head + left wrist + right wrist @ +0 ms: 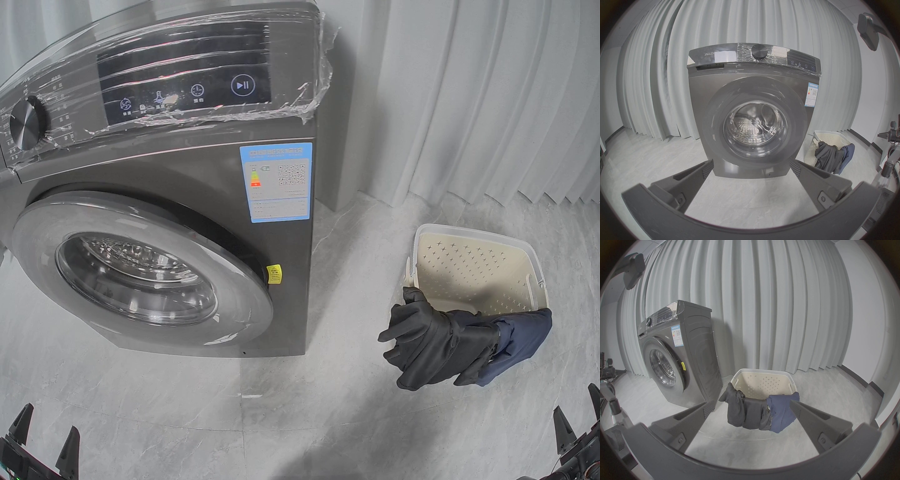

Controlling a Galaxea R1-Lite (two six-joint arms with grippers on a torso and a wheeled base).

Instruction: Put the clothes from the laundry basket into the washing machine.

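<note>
- The left gripper (pixel 45 431) hangs low over a pale grey marble-patterned floor (pixel 312 400). Its two dark fingers (pixel 690 178) are spread wide apart and grip nothing.
- The right gripper (pixel 575 400) hangs low as well. Its fingers (pixel 818 424) are also spread wide, with only floor between them.
- Straight ahead of the left fingers, well apart from them, stands a dark grey metal front-loading washing machine (pixel 187 187). Its round glass-windowed door (pixel 137 275) is slightly ajar, and the steel drum shows through the glass.
- Wrinkled clear plastic film (pixel 306 94) covers the machine's control panel, which has a round black dial (pixel 25 122) at the end away from the basket. A blue and white paper label (pixel 276 182) is stuck on the front, beside the top of the door.
- Ahead of the right fingers, and apart from them, a cream rectangular plastic laundry basket (pixel 475 269) with small perforations stands upright on the floor. It sits near the machine's side, with a strip of floor between them.
- A crumpled black garment (pixel 437 344) is draped over the basket rim nearest the right fingers and hangs down outside the wall.
- A navy blue garment (pixel 522 340) hangs over the same rim, touching the black garment on the side farther from the machine.
- Pleated white curtains (pixel 475 94) hang behind the machine and the basket.
</note>
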